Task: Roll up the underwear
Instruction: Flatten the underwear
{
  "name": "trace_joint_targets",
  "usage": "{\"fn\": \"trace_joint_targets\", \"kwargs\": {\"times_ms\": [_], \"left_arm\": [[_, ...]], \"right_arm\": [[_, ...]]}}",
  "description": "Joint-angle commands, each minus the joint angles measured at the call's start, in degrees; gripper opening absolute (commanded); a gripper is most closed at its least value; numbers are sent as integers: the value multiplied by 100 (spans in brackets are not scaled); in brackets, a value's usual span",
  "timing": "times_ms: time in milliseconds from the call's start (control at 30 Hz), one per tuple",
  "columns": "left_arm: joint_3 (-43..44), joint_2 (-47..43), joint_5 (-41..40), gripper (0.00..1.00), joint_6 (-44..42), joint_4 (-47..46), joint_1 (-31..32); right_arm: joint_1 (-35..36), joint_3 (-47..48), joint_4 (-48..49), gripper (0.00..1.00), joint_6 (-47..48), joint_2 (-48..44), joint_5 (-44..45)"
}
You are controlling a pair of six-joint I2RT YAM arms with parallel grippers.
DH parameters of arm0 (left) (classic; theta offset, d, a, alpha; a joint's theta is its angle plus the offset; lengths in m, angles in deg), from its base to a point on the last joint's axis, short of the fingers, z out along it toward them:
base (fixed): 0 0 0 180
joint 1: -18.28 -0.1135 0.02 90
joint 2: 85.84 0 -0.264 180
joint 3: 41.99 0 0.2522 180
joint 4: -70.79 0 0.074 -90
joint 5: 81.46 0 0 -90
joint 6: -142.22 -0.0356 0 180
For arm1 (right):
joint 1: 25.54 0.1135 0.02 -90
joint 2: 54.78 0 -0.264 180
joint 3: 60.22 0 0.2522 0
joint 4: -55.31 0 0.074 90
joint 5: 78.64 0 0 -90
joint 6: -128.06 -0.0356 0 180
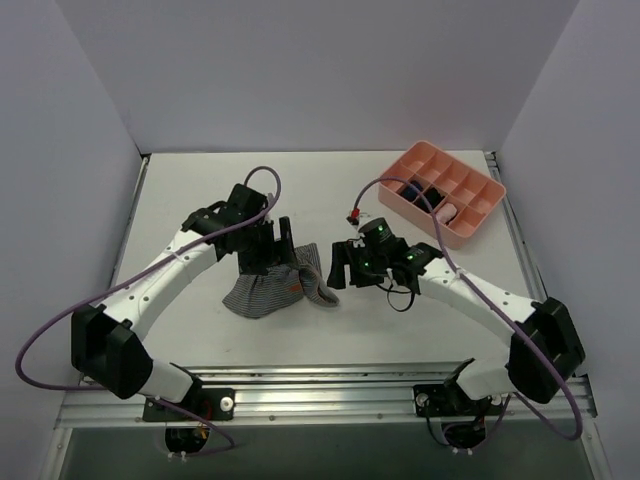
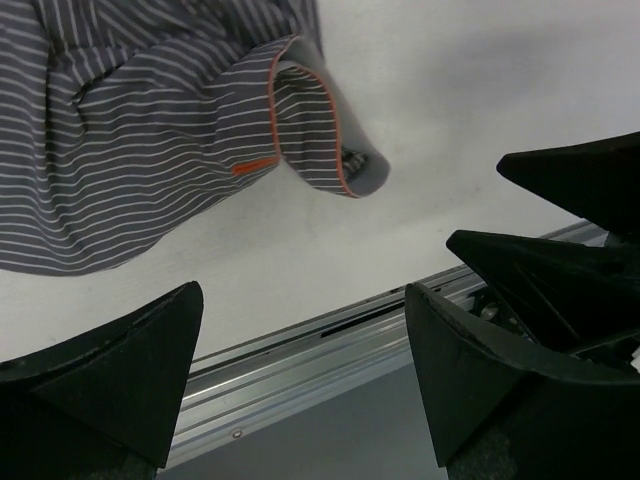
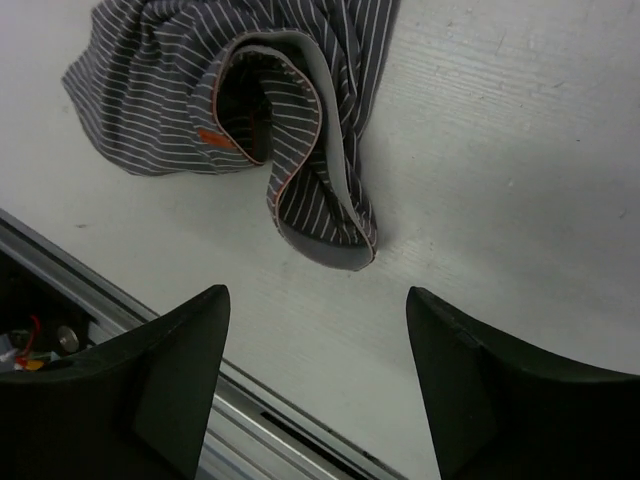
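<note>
The underwear [image 1: 268,290] lies crumpled on the white table between the two arms, grey with fine stripes, an orange tag [image 1: 295,290] and a grey waistband loop on its right side. In the left wrist view the underwear [image 2: 130,140] fills the upper left, apart from the fingers. In the right wrist view the underwear [image 3: 240,110] lies at the top, its waistband loop [image 3: 325,235] hanging nearest. My left gripper [image 1: 275,240] hovers above the back part of the garment, open and holding nothing [image 2: 305,340]. My right gripper [image 1: 340,265] stands open just right of it, holding nothing [image 3: 315,340].
A pink divided tray [image 1: 462,215] sits at the back right with small rolled bundles [image 1: 412,190] in some compartments. The metal rail [image 1: 330,385] runs along the table's near edge. White walls enclose the left, back and right sides.
</note>
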Motion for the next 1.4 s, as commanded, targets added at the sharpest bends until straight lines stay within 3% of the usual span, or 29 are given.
{"fn": "trace_joint_targets", "kwargs": {"times_ms": [0, 333, 767, 933, 1000, 1033, 1133, 1167, 1233, 1367], "left_arm": [[-259, 45, 100, 89, -100, -279, -154], [-1252, 255, 294, 73, -30, -1114, -163], [-1315, 1292, 365, 74, 14, -1800, -119], [-1358, 1583, 312, 67, 31, -1817, -57], [-1428, 1600, 330, 65, 84, -1835, -5], [-1533, 1600, 330, 62, 119, -1887, 13], [-1648, 1565, 260, 32, 163, -1932, 48], [-1622, 1565, 224, 16, 155, -1888, 48], [-1447, 1548, 110, 3, -29, -1520, -4], [-815, 1092, -144, 2, -504, -677, -92]], "right_arm": [[115, -281, 1056, 65, 169, 465, 19], [335, -1038, 2200, 59, 423, 992, -456], [511, -924, 2078, 56, 872, 1494, -35], [520, -888, 2042, 46, 854, 1564, 53], [529, -923, 2060, 37, 845, 1521, 132], [529, -932, 2051, 33, 845, 1451, 193], [529, -924, 1946, 14, 775, 1222, 326], [520, -871, 1815, 3, 766, 1161, 361], [529, -792, 1604, 0, 810, 932, 439], [520, -511, 587, 0, 846, 467, 879]]}}
